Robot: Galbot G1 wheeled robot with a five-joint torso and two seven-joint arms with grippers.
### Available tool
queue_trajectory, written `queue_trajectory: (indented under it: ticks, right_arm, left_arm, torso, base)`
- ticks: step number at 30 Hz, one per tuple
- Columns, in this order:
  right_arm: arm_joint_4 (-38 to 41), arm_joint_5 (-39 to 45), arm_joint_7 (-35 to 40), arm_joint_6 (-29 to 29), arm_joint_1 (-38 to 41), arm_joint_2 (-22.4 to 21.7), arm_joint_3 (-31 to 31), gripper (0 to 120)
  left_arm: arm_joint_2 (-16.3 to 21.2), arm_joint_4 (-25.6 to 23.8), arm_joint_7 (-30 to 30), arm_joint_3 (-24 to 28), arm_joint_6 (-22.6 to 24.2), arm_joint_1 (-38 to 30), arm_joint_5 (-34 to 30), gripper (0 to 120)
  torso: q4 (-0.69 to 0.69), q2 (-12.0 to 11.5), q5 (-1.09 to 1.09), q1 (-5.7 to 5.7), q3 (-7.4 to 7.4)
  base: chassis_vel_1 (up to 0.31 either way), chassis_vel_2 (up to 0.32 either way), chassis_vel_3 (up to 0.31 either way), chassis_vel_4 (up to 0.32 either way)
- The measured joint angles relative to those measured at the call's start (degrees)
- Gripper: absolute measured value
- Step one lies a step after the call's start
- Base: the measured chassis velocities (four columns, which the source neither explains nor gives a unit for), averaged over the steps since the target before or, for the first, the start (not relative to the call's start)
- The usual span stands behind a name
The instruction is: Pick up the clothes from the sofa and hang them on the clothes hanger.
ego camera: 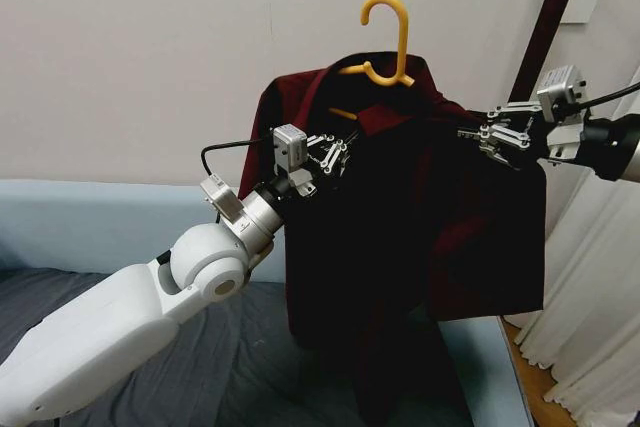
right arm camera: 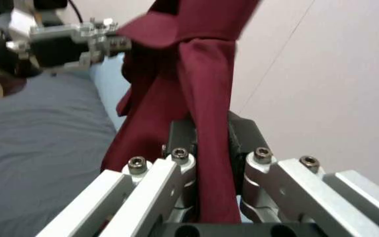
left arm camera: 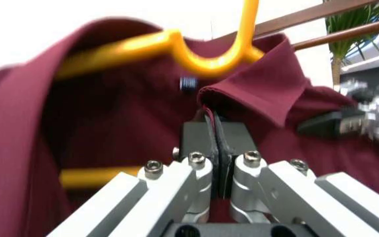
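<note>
You had the dark red shirt point(ego camera: 420, 237) up in the air, in front of the pale wall point(ego camera: 130, 57) and above the grey sofa point(ego camera: 230, 347). The shirt was on the yellow hanger point(ego camera: 385, 42). The hanger's arms were tucked inside by the collar and its hook stuck up above the shirt. Your left gripper point(ego camera: 335, 155) was at the left side of the shirt's front, just below the collar. In the left wrist view its fingers point(left arm camera: 199, 140) were pressed together on a thin edge of the red cloth. Your right gripper point(ego camera: 478, 137) was at the shirt's right shoulder. In the right wrist view it was clamped on a hanging fold of the same shirt. The two grippers were well apart, with the collar and the hanger between them. The bottom of the shirt hung down low in front of the sofa. A dark wooden rack point(ego camera: 545, 27) and a white curtain point(ego camera: 600, 287) stood off to your right.
</note>
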Motion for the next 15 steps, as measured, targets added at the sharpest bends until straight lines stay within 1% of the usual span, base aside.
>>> queue_trajectory:
  ticks: [3,7,8,11,15]
  right_arm:
    - [0.5,-0.5,0.2,-0.9,-0.5,-0.3,0.0,7]
    - [0.3,-0.3,-0.3,-4.0,-0.7,-0.9,-0.1,7]
    - [0.3,-0.3,-0.3,-4.0,-0.7,-0.9,-0.1,7]
    - [-0.5,1.2,-0.7,-5.6,-0.6,-1.0,-0.1,7]
    - [-1.0,2.5,-1.0,-6.0,-0.6,-1.1,0.0,7]
  left_arm:
    - [0.1,-0.1,0.0,0.0,0.0,-0.2,0.0,0]
    - [0.3,0.1,0.1,0.0,0.3,-0.7,0.4,0]
    - [0.3,0.1,0.1,0.0,0.3,-0.7,0.4,0]
    - [0.6,0.2,0.2,0.2,0.8,0.6,1.9,0]
    - [0.6,0.1,0.1,0.6,0.8,2.4,3.3,0]
  torso:
    - [0.01,0.0,0.00,0.00,0.00]
    - [0.00,0.0,0.00,0.00,0.00]
    - [0.00,0.0,0.00,0.00,0.00]
    - [0.00,0.0,0.00,0.00,0.00]
    - [0.01,0.0,0.00,0.00,0.00]
  base:
    - [0.000,0.000,0.000,0.000]
    - [0.000,0.000,0.000,0.000]
    - [0.000,0.000,0.000,0.000]
    - [0.000,0.000,0.000,0.000]
    - [0.000,0.000,0.000,0.000]
